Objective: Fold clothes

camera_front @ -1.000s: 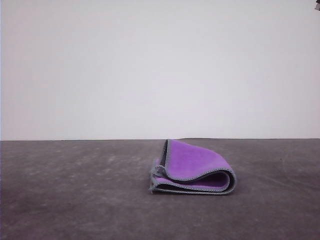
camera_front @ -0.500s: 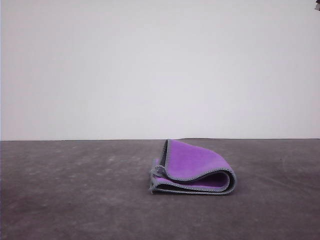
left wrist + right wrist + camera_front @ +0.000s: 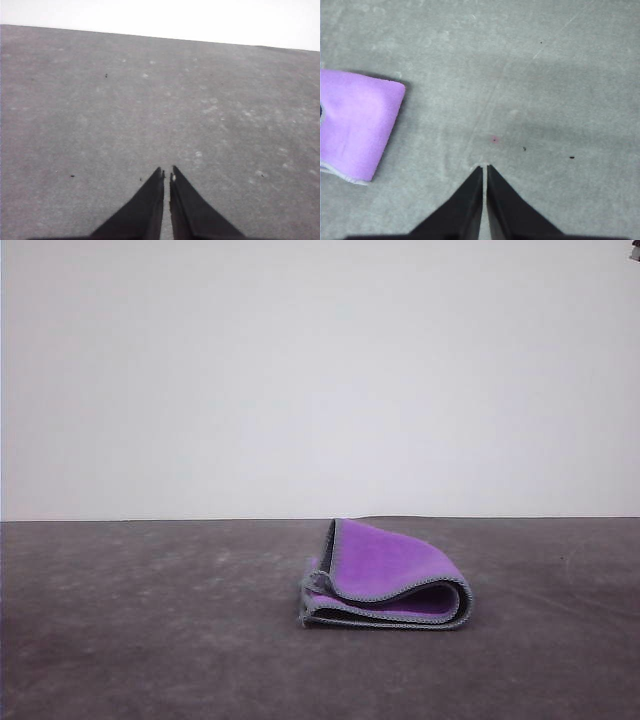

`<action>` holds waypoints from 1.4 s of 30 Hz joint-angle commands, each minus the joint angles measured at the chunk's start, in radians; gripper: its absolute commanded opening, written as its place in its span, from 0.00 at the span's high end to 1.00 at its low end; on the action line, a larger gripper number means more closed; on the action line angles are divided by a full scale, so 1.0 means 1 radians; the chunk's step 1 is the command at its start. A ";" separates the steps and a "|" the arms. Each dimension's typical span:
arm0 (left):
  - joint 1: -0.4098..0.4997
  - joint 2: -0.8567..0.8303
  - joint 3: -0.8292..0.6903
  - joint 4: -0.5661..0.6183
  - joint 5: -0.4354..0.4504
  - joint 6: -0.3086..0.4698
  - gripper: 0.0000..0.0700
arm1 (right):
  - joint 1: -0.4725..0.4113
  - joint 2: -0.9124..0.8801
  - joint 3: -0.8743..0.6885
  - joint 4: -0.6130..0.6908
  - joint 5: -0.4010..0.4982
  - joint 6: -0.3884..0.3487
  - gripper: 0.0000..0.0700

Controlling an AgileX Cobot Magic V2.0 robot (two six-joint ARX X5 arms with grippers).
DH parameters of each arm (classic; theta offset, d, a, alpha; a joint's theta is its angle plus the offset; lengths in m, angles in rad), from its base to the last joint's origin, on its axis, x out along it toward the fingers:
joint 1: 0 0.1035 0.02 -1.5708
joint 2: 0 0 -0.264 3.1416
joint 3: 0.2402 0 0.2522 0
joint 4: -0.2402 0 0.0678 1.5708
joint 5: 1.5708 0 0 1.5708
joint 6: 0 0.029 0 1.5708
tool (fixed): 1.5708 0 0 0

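Both claws closed on nothing, left gripper (image 3: pixel 166 176) and right gripper (image 3: pixel 482 168) over bare table (image 3: pixel 150 640), cloth (image 3: pixel 385 575) lying folded, purple out, mid-table right of centre; we judge folding finished, so next we retract or square edges.

No legible text — none anywhere
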 commanded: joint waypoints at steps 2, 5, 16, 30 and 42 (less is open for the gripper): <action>0.002 -0.002 -0.019 -0.004 -0.005 -0.008 0.99 | 0.003 0.008 0.007 0.010 -0.001 0.010 0.99; 0.002 -0.002 -0.019 -0.004 -0.005 -0.008 0.99 | 0.006 0.007 0.007 0.013 0.001 -0.001 0.99; 0.002 -0.002 -0.019 -0.003 -0.005 -0.008 0.99 | -0.002 -0.330 -0.160 0.294 0.033 -0.147 0.99; 0.002 -0.002 -0.019 -0.003 -0.005 -0.008 0.99 | -0.018 -0.908 -0.666 0.578 0.064 -0.118 0.99; 0.002 -0.002 -0.019 -0.003 -0.005 -0.008 0.99 | -0.037 -1.025 -0.804 0.518 0.090 -0.059 0.99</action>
